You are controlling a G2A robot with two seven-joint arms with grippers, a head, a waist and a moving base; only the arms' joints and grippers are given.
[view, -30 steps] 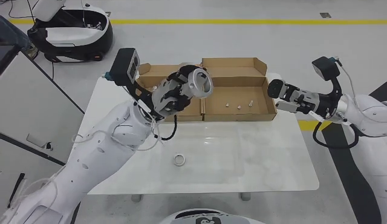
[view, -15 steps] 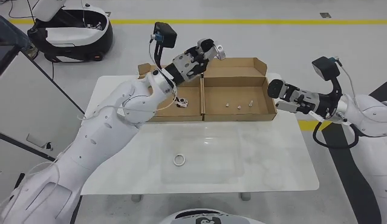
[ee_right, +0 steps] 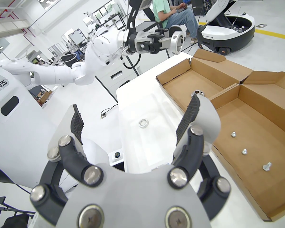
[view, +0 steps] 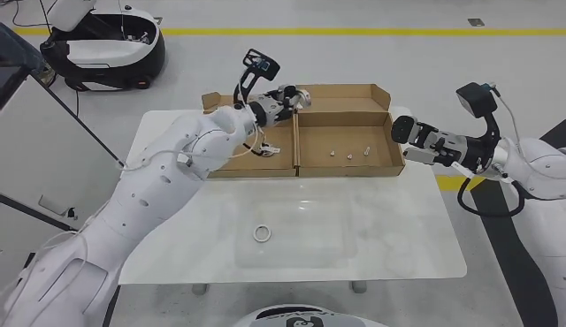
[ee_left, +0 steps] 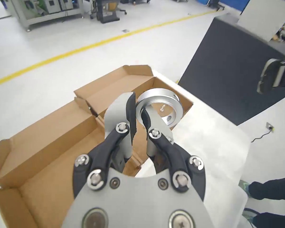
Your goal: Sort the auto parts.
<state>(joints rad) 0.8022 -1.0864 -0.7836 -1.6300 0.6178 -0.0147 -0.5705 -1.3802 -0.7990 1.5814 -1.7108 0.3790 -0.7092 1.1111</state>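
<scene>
My left gripper point(ee_left: 137, 105) is shut on the rim of a large silver ring point(ee_left: 158, 111) and holds it in the air above the far side of the left cardboard box point(view: 279, 163). From the right wrist view, the same ring point(ee_right: 178, 40) hangs well above the box. My right gripper point(ee_right: 135, 104) is open and holds nothing; it sits at the outer end of the right box point(view: 354, 137), whose floor carries three small bolts point(ee_right: 244, 152). A small silver ring point(view: 262, 233) lies on the white table point(view: 371, 230). One small metal part point(ee_right: 197, 93) lies in the left box.
The two open boxes stand side by side along the table's far edge, flaps up. A grey cabinet point(view: 35, 141) stands left of the table and another robot's base point(view: 110, 49) sits on the floor behind it. The near half of the table has a clear, shallow plastic tray around the small ring.
The left arm has lowered the large ring and carried it toward the boxes' far side. The right arm has kept still.
</scene>
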